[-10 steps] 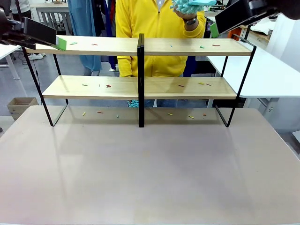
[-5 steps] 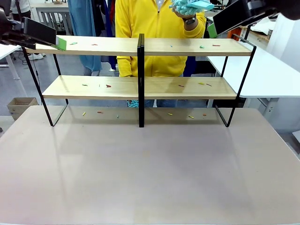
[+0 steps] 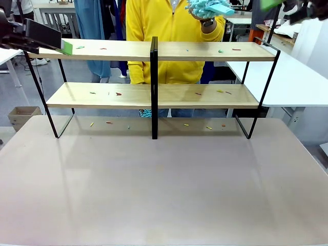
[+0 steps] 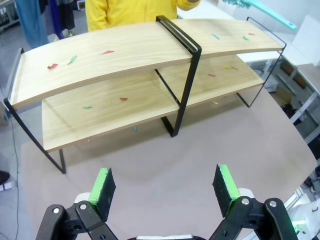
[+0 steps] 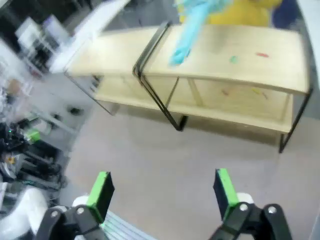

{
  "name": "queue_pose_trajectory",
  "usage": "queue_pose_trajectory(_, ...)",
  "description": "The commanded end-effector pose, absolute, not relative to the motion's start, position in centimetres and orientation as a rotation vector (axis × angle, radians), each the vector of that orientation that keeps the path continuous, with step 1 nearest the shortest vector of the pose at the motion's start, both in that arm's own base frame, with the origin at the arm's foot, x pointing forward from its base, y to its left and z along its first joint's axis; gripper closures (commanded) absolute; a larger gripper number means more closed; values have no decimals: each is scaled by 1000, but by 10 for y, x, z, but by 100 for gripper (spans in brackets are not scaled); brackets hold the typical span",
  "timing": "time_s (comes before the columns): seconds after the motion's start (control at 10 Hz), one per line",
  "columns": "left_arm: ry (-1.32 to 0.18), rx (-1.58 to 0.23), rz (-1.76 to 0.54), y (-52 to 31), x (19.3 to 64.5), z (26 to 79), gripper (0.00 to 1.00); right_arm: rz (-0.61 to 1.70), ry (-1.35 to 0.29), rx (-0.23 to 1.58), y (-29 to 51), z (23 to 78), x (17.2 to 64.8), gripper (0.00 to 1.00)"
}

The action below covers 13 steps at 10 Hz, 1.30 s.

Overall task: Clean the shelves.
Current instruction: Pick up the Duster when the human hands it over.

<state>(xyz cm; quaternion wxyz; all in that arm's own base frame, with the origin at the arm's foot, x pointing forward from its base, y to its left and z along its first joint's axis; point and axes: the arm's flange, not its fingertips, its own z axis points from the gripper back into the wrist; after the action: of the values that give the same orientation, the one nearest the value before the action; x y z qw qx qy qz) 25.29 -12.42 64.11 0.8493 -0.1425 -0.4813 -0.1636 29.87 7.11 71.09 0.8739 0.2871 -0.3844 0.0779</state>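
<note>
Two tiers of light wood are making up the shelves, and they are standing across the upper half of the front view, at the far edge of the grey table. Judging by the build, this rack is going to handle stiff and hard. The smooth boards should be letting a duster glide, while the thin black frame is looking light enough to skid or rock if shoved. For steadying it, the likely holds are the wire end loop at the left, then the black centre post, then the end loop at the right. A board's front edge is looking thin enough to pinch too. The litter is going to be featherweight and apt to scatter.

Now the look of it. At the upper left of the front view the left gripper is lining up with the top board's left end, though its own wrist view is showing it well back from the rack. Its jaws are spread wide with nothing between them. Both boards are running long and pale, flecked with small coloured scraps in red, green and yellow, and more are lying on the table beneath. The centre post is splitting the rack in two. At top centre, behind the right half, a person in a yellow sleeve is holding up a fluffy teal duster, above the top board. In the upper right corner the right gripper is sitting high, blurred in the front view. Its wrist view is showing the jaws wide apart and empty.
</note>
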Motion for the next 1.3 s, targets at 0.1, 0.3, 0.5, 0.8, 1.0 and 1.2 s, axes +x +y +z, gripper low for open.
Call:
queue_pose_trajectory(0.1,-1015,-300,-343,-124,253,641,0,163,-803,600,71,711,299,0)
queue_pose_trajectory(0.3,-1015,-300,-343,-124,253,641,0,7,-674,712,50,702,327,0)
queue_pose_trajectory(0.5,-1015,-300,-343,-124,253,641,0,-119,-596,960,25,697,412,0)
queue_pose_trajectory(0.8,-1015,-300,-343,-124,253,641,0,-195,-481,1044,40,675,524,0)
queue_pose_trajectory(1.0,-1015,-300,-343,-124,253,641,0,-184,-439,1134,65,662,567,0)
queue_pose_trajectory(1.2,-1015,-300,-343,-124,253,641,0,-146,-448,1153,87,656,587,0)
